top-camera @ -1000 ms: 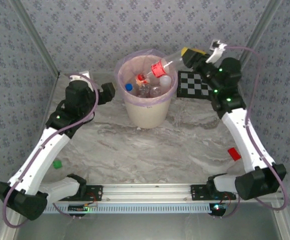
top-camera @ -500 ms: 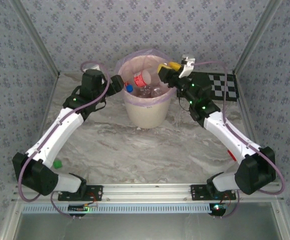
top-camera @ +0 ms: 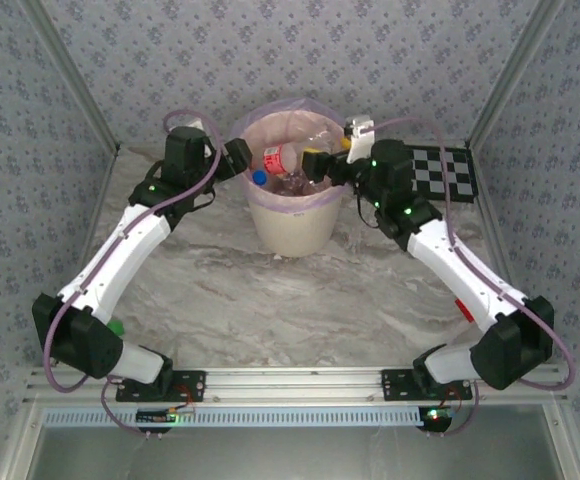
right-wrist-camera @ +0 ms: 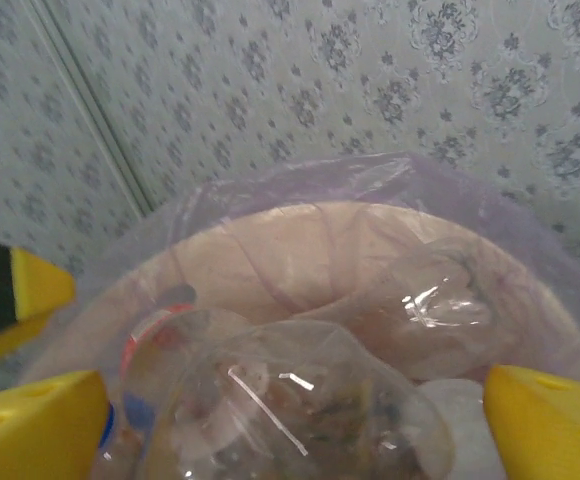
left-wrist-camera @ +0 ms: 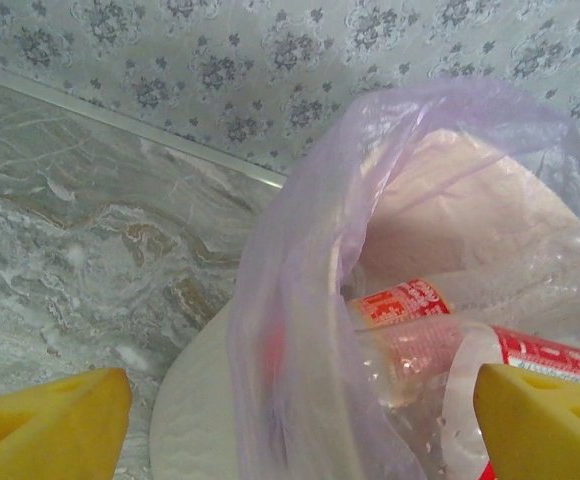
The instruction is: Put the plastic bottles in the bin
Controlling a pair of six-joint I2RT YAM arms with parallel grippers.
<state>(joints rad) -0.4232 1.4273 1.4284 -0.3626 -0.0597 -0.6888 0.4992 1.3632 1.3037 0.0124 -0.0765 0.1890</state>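
Swung in over the bin [top-camera: 290, 225], the right gripper [right-wrist-camera: 292, 390] gapes empty above a dropped bottle [top-camera: 278, 157], the left gripper [left-wrist-camera: 300, 385] is likewise open and empty, and the task looks nearly done.

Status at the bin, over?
Left gripper open at bin rim. Right gripper open above bin, red-labelled bottle loose beneath. Nothing obstructing.

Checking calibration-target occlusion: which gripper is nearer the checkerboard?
Right. The right gripper hangs over the bin's right rim, with the checkerboard just beyond its wrist. The left gripper is at the bin's left rim, across the bin from it.
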